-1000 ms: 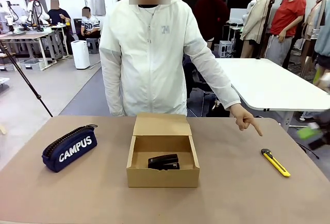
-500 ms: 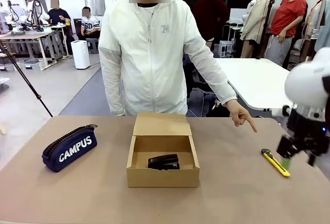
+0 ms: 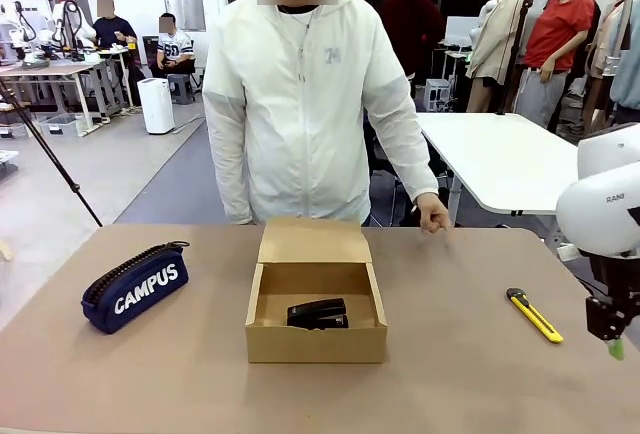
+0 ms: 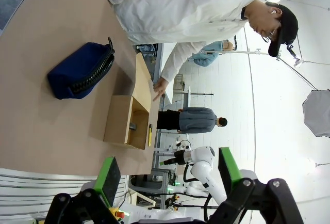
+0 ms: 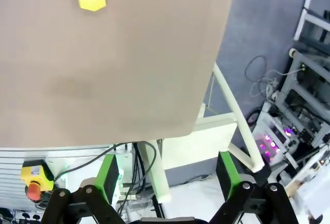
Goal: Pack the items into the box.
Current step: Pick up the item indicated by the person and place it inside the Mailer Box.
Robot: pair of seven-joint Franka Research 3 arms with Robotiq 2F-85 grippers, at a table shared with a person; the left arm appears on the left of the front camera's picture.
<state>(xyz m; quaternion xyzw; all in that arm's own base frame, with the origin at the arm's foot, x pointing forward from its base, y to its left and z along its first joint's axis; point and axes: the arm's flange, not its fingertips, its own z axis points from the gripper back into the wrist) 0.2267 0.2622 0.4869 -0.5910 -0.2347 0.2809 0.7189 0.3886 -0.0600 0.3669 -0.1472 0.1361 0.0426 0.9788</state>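
Left tool (image 4: 167,170): we see it spread wide, empty.
Right tool (image 5: 167,175): spread, empty, right of the utility knife (image 3: 533,315).
Box (image 3: 315,342): middle of the worktop (image 3: 450,384), lid open, stapler (image 3: 317,313) inside.
Pencil case (image 3: 135,287): we spot it left of the box.

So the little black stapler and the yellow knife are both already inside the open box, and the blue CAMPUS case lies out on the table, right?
Not quite: the front view shows the yellow knife lying on the table right of the box; only the stapler is inside.
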